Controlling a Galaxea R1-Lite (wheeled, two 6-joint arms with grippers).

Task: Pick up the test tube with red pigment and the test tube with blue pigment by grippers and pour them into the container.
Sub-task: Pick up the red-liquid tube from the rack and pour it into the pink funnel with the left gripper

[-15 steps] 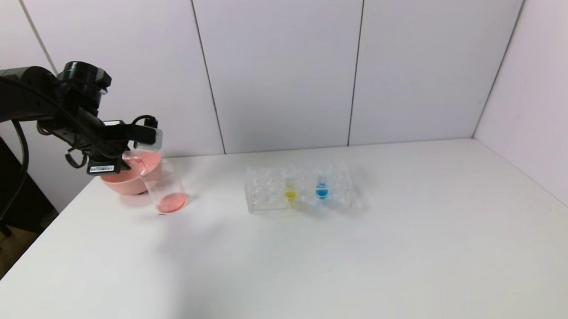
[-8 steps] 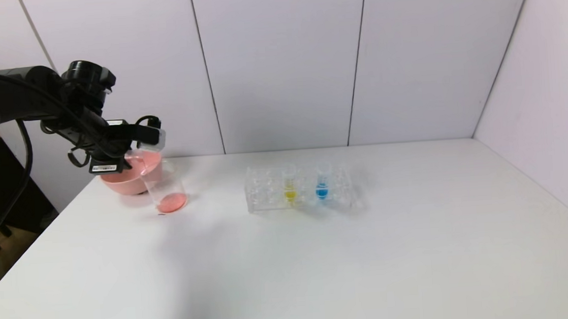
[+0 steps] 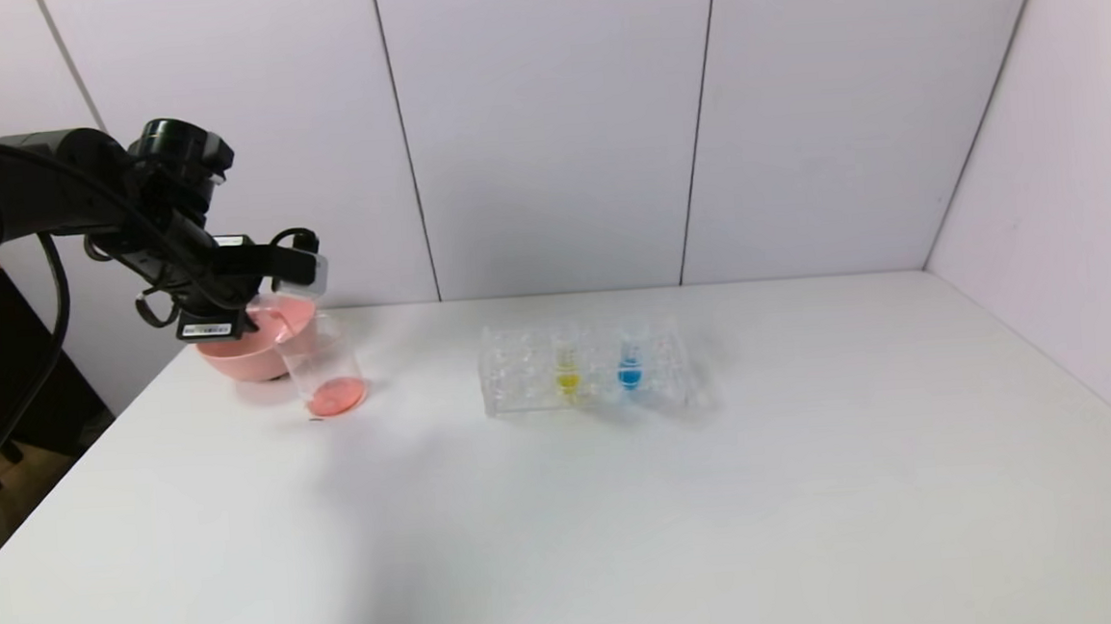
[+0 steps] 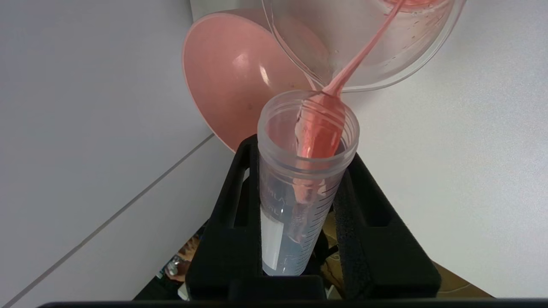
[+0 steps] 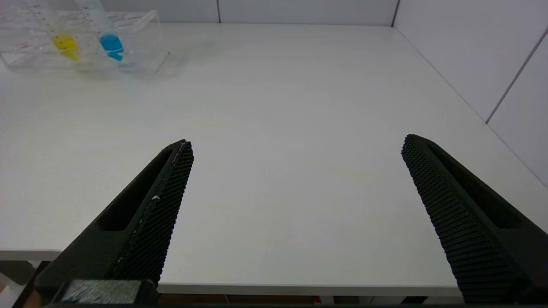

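**Red pour under way above the container**

The left gripper [image 4: 299, 188] was clamped on the test tube with red pigment [image 4: 306, 171], tipped over the container [image 3: 320, 360]; a thin stream ran inside its rim. Best held steady until drained; the test tube with blue pigment [image 3: 629, 358] waited right of the container; the right gripper [image 5: 295, 209] gaped, empty.

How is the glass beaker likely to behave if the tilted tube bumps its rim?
The beaker probably tips or slides easily: it is tall and narrow, with only a thin red pool at its base. Clear glass walls look fragile and slick. The left gripper holds the red tube just over its rim, so contact seems plausible.
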